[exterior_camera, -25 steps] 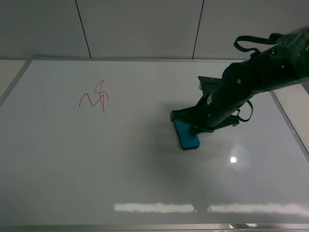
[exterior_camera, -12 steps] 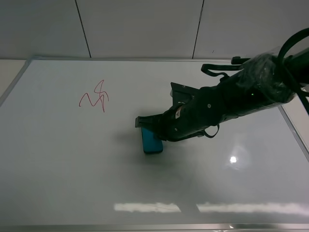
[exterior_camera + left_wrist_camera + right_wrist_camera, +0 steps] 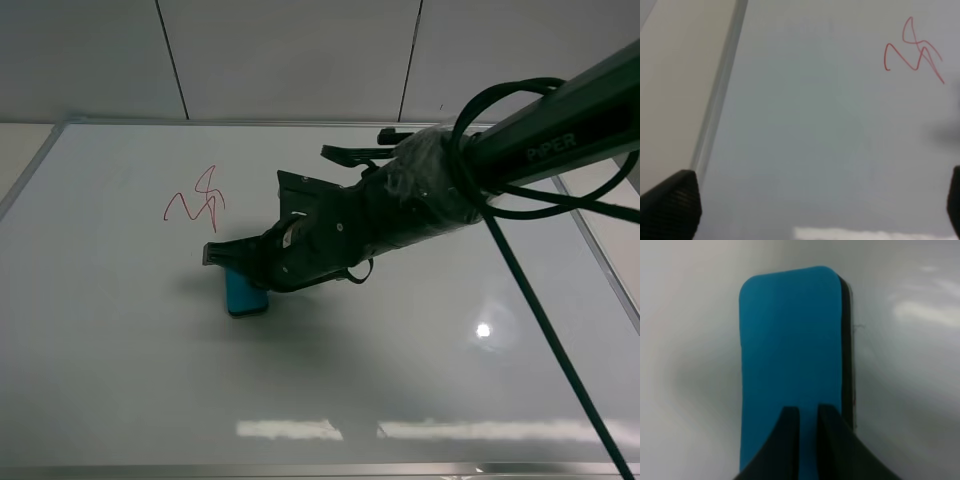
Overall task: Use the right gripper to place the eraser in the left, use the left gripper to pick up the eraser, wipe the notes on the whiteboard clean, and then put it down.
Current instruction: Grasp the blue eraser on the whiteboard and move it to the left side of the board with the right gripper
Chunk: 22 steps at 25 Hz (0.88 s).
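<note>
The blue eraser [image 3: 245, 293] with a black underside rests low on the whiteboard [image 3: 420, 380], just right of and below the red scribbled notes [image 3: 197, 200]. My right gripper [image 3: 252, 272] reaches across the middle and is shut on the eraser; in the right wrist view [image 3: 808, 422] its two dark fingers stand almost together over the eraser's [image 3: 790, 340] blue face. My left gripper [image 3: 810, 210] is open and empty, only its fingertips [image 3: 670, 205] showing, above the board's left part with the notes [image 3: 914, 52] ahead. The left arm is out of the exterior view.
The board's metal frame [image 3: 720, 90] runs along its left side, with beige table surface [image 3: 670, 75] beyond it. A grey panelled wall [image 3: 300, 60] stands behind the board. The right arm's black cable [image 3: 540, 330] hangs over the board's right half.
My right gripper has carried the eraser leftward across the board, from right of centre to just below and right of the red notes. The arm is stretched further out.
</note>
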### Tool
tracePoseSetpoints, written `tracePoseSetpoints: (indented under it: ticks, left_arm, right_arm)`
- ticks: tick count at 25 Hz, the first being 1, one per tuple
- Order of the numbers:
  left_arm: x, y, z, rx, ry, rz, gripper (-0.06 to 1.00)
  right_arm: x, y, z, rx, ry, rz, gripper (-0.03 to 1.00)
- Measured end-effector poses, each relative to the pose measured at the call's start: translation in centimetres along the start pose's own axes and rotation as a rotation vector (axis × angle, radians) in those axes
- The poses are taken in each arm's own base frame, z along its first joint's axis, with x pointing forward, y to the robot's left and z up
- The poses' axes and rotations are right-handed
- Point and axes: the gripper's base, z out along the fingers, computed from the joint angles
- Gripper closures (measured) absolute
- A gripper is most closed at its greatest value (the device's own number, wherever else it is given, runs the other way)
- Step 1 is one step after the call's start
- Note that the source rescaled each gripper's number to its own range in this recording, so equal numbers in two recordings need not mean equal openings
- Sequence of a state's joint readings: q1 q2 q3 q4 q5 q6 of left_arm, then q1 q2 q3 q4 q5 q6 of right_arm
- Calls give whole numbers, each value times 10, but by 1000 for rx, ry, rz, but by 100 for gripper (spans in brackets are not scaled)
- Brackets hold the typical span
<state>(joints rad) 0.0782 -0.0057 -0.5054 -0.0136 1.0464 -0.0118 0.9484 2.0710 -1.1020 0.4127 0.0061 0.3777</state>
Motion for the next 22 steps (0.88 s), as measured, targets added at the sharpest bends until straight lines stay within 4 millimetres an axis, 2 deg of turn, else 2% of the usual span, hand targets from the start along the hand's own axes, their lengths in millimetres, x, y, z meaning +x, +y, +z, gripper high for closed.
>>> tracePoseSetpoints:
  ticks: [4,9,18,22]
  left_arm:
    - [0,0,0,0,0,0,-6]
    - [0,0,0,0,0,0,-6]
    - [0,0,0,0,0,0,-6]
    - [0,0,0,0,0,0,-6]
  right_arm:
    - [8,32,16,-54,19,6,89]
    - [18,62,33,-110,39,148,88]
    - [4,103,67,-216,30,219,87]
    - [0,111,75,-241,31,258,87]
